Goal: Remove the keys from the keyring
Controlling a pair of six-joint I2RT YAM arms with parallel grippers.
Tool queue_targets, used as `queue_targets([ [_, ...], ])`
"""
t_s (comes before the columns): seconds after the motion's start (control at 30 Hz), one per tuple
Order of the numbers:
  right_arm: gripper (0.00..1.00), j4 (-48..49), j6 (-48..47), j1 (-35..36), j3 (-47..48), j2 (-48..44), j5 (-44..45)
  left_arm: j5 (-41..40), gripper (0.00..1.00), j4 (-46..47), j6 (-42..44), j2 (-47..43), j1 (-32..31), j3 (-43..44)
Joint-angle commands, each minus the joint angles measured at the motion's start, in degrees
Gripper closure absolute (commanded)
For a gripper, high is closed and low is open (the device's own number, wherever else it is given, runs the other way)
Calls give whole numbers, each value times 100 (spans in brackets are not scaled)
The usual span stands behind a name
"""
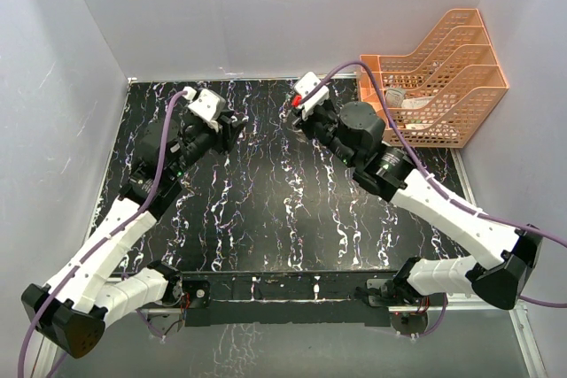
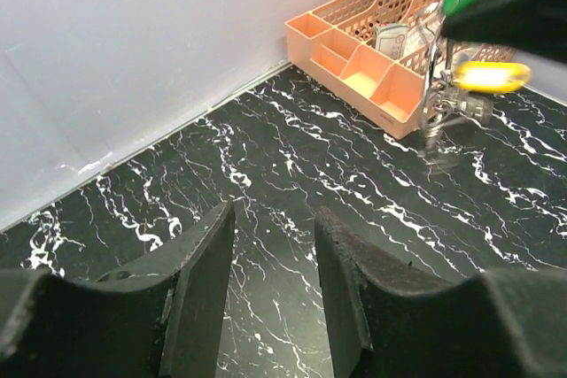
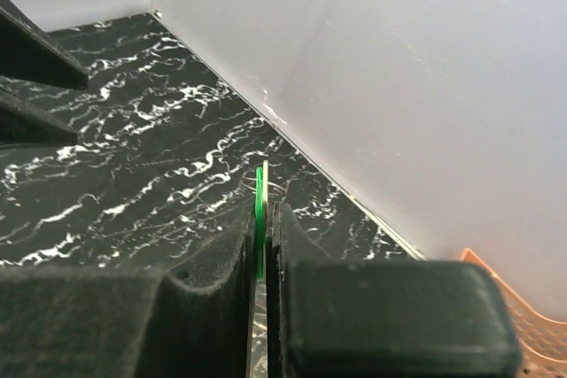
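Keys and ring hang together from my right gripper (image 3: 263, 250), which is clenched flat on the green-headed key (image 3: 260, 205). Only a thin green edge shows between the pads. In the upper right of the left wrist view, the yellow-headed key (image 2: 490, 77) sticks out sideways under it. The keyring (image 2: 438, 111) dangles beside that and seems to be off the table (image 2: 266, 148). I cannot pick out any duller keys in the tangle.

My left gripper (image 2: 275, 217), at the bottom centre of that view, is released and holds nothing. Its fingers are spread, and it sits well apart from the bunch.

My hold is on one slim key head, so I judge that a sideways tug from the left could pivot it or slide it out, dropping everything. The ring is fine wire and mostly gap. My left fingers could close on air, or catch the yellow key instead and twist the bunch.

Between the left gripper and the bunch there is only bare marbled tabletop. Just behind the bunch stands the orange file tray (image 2: 354, 55), so a reach that overshoots could knock its front compartments. Pale walls close in beyond.
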Motion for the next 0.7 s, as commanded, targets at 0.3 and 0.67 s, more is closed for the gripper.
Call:
queue_targets([
  [0.3,100,-1205,-1260,53,781,98,94,275,50,2021,-179,43,-25,-661],
  [0.67,100,-917,-1579,70,593,37,148,1252,48,2846,-708,518,-25,-608],
])
